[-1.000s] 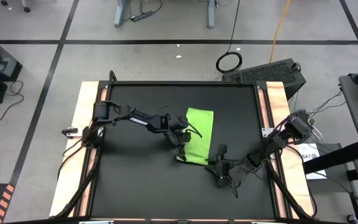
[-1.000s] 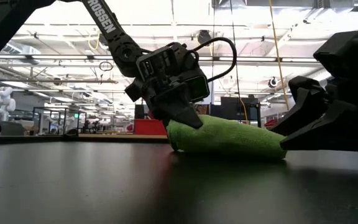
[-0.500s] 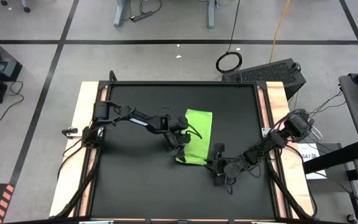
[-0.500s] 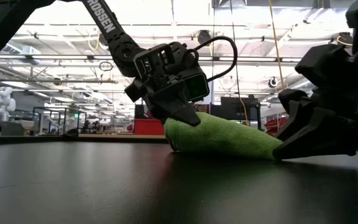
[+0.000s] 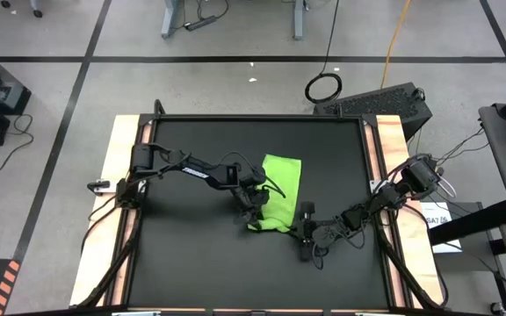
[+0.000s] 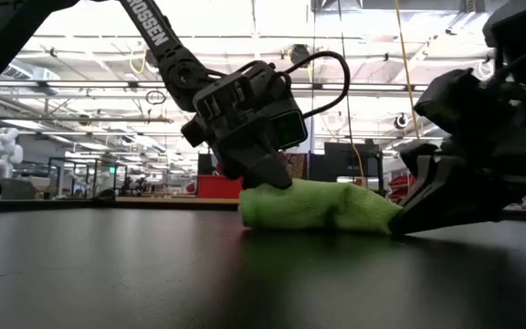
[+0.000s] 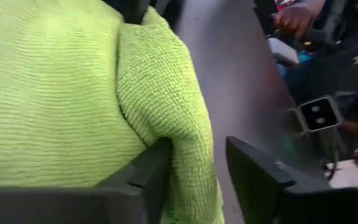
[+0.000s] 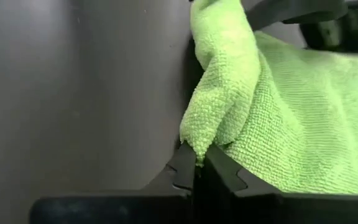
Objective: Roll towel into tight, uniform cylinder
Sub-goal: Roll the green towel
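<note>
At the near end of the towel point(image 5: 277, 195), which lies around the middle of the black table point(image 5: 191, 263), both grippers work the first fold of the roll. The right gripper point(image 8: 197, 167) is pinched shut on the towel's near corner, a nub of cloth caught between its tips. The left gripper point(image 7: 197, 163), at the opposite near corner, has its fingers parted with a fold of towel lying loosely between them, not clamped. The roll seems barely begun: most of the cloth lies flat beyond. Next, the left likely needs a fresh grip so both corners turn over evenly.
</note>
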Available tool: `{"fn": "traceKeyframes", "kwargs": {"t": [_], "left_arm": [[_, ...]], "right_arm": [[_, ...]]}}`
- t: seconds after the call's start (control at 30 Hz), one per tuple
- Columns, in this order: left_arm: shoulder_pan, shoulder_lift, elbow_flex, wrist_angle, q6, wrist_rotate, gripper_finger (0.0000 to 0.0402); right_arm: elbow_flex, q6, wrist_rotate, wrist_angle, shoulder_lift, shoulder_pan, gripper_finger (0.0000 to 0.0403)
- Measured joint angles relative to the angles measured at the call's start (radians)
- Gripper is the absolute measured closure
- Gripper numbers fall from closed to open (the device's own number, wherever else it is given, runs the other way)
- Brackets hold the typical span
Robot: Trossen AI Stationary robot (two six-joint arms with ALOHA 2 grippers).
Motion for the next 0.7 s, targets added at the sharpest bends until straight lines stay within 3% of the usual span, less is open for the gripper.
{"fn": "traceKeyframes", "kwargs": {"t": [0.17, 0.3, 0.47, 0.7], "left_arm": [[-0.023, -0.063, -0.001, -0.087, 0.123, -0.119, 0.0194], [-0.069, -0.121, -0.001, -0.187, 0.243, -0.275, 0.0191], [-0.170, -0.174, 0.001, -0.293, 0.383, -0.551, 0.0190], [-0.319, -0.184, 0.001, -0.293, 0.446, -0.828, 0.0190]], "right_arm": [[0.004, 0.087, -0.149, 0.022, -0.001, -0.013, 0.0400], [0.003, 0.106, -0.247, 0.036, -0.006, -0.019, 0.0400], [0.001, 0.111, -0.373, -0.005, -0.048, -0.025, 0.0400], [-0.001, 0.134, -0.472, -0.178, -0.169, -0.063, 0.0399]]}}
